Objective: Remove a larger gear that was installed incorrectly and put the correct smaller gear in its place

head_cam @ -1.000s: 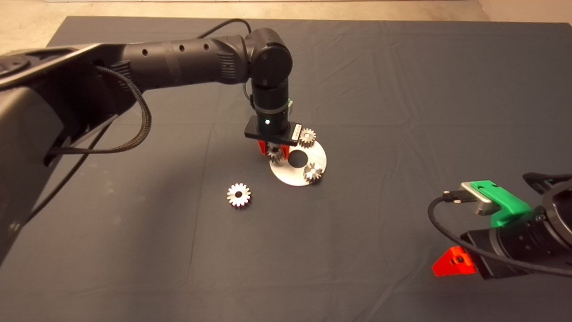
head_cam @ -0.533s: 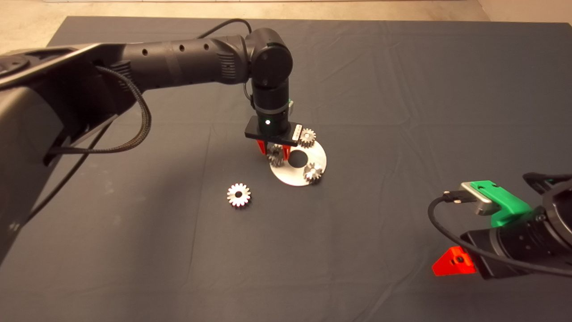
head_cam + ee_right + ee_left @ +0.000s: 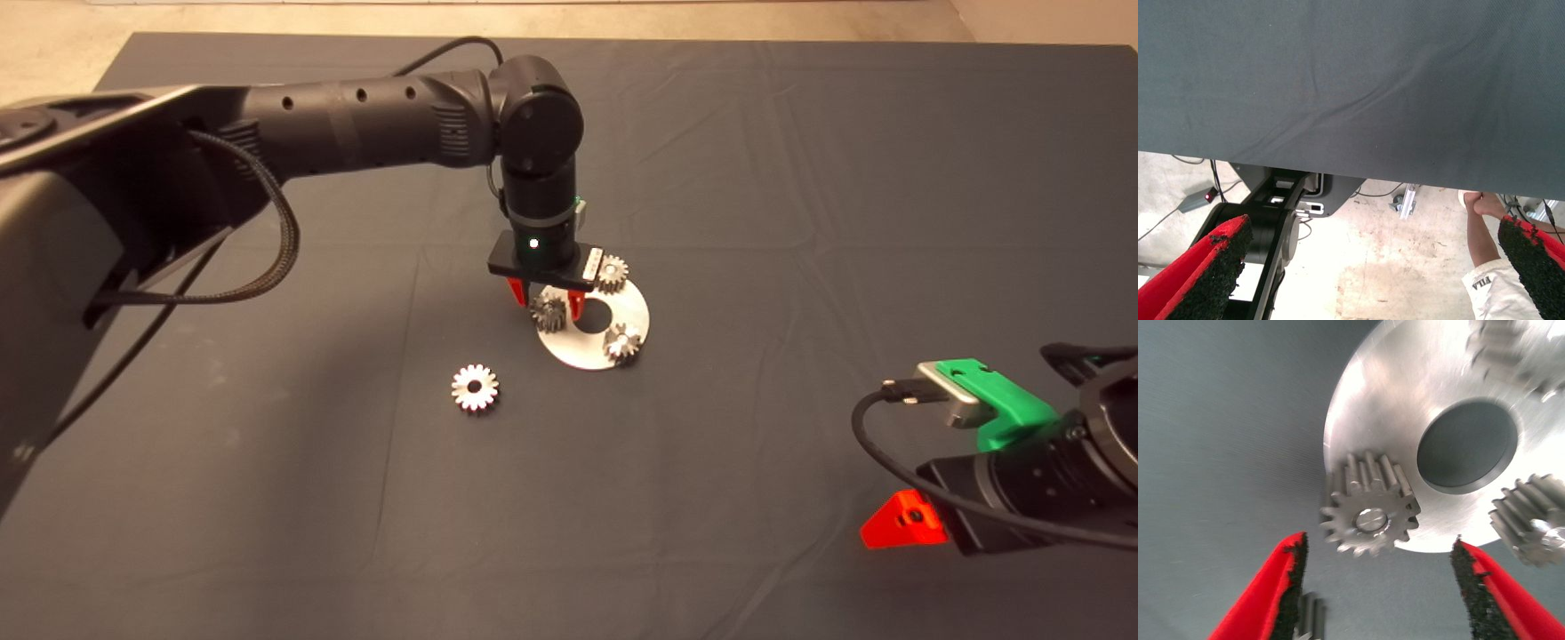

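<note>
My left gripper [image 3: 544,300] hangs over the left edge of the round metal plate [image 3: 627,308], mid-frame in the head view. Fingers spread wide, holding nothing: in the left wrist view the two red fingers [image 3: 1281,587] stand clear on either side of the smaller gear [image 3: 1368,503], neither pad touching it.

The smaller gear [image 3: 548,311] sits flat on the plate's rim with a pin tip showing in its bore, so I judge it seated. The larger gear [image 3: 474,388] lies flat on the mat [image 3: 800,222], lower left of the plate and well apart from it.

Step in hand, as I read it: release after fitting the replacement. The swap looks done or nearly so. The next move calls for a straight lift, keeping both pads off the teeth so the gear is not dragged off its pin.

Around it: two more gears [image 3: 612,272] on the same plate, one at its upper edge close beside my gripper body, the other [image 3: 621,340] at its lower right. The plate's large centre hole [image 3: 1466,447] is open. The upper gear is the nearest thing to clip on the way out.

Right gripper [image 3: 898,522] parked at the lower right edge, fingers apart, empty. Its wrist view shows the mat edge, floor beyond it, and a person's leg [image 3: 1485,250].
</note>
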